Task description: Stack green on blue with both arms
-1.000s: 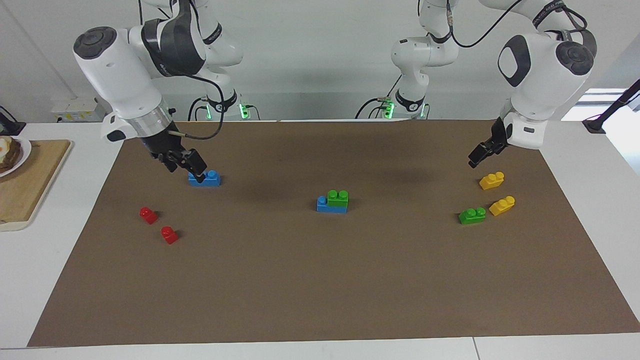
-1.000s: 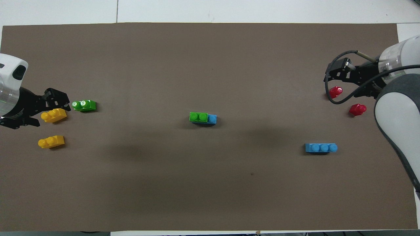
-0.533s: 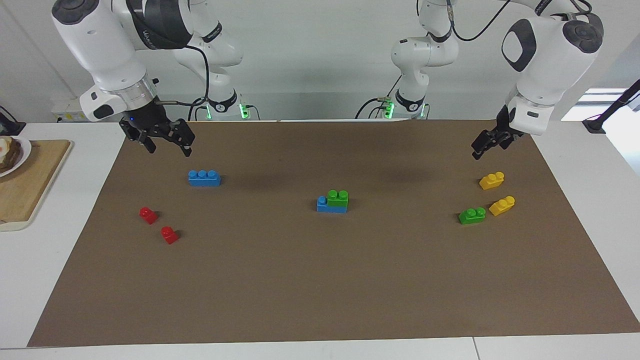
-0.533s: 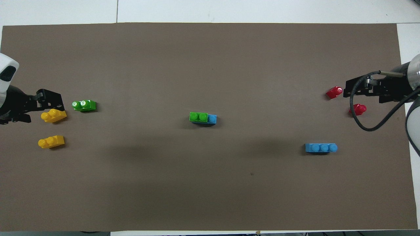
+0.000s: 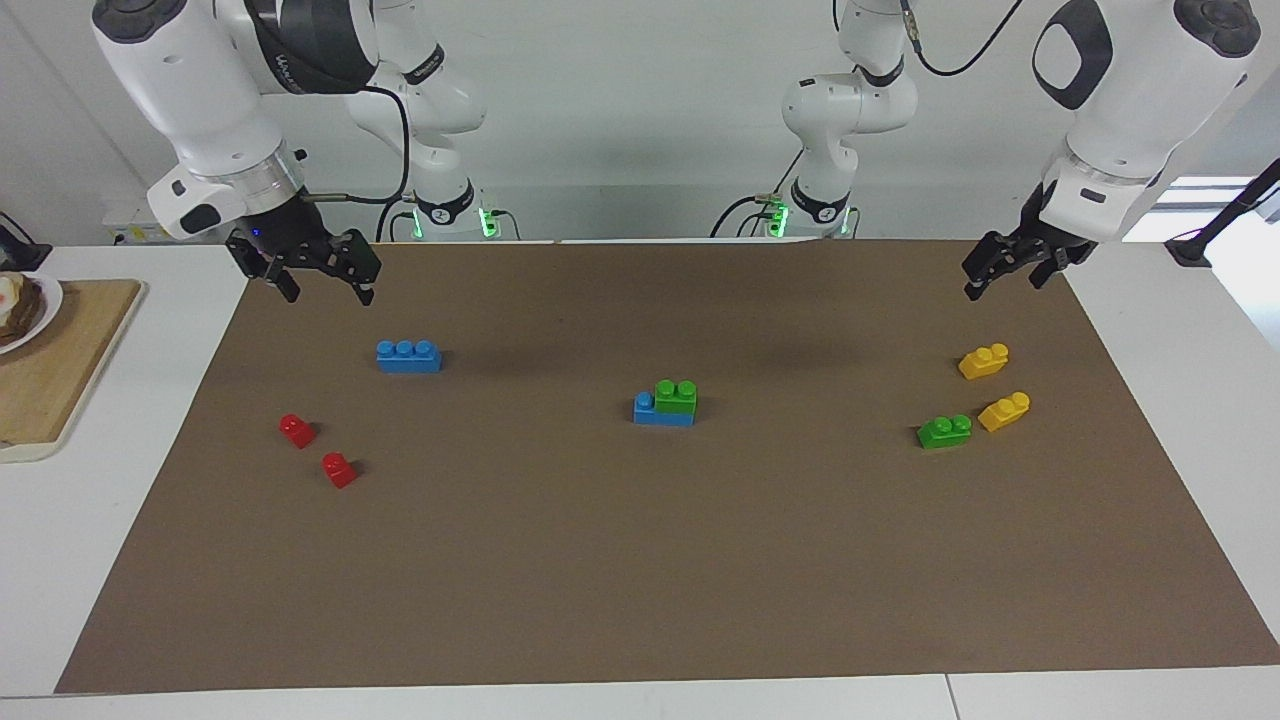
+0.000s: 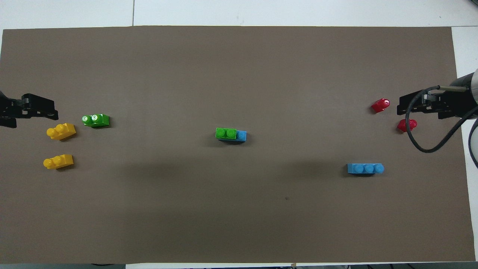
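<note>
Both grippers have risen since earlier, open and empty: right gripper [image 5: 318,280] over the mat by the red bricks, one loose blue brick [image 5: 408,356] farther off, left gripper [image 5: 1010,270] above two yellow bricks [image 5: 983,361]. One green brick [image 5: 676,396] sits stacked on the second blue brick [image 5: 660,413] between them; another green brick [image 5: 944,431] lies loose; two red bricks [image 5: 297,430].

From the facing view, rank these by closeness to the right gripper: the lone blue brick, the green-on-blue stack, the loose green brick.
Right gripper is open, up over the mat's edge at the right arm's end.
1. Lone blue brick: nearest, at the right arm's end.
2. Green-on-blue stack: mid-mat.
3. Loose green brick: farthest, at the left arm's end, beside the yellow bricks.
</note>
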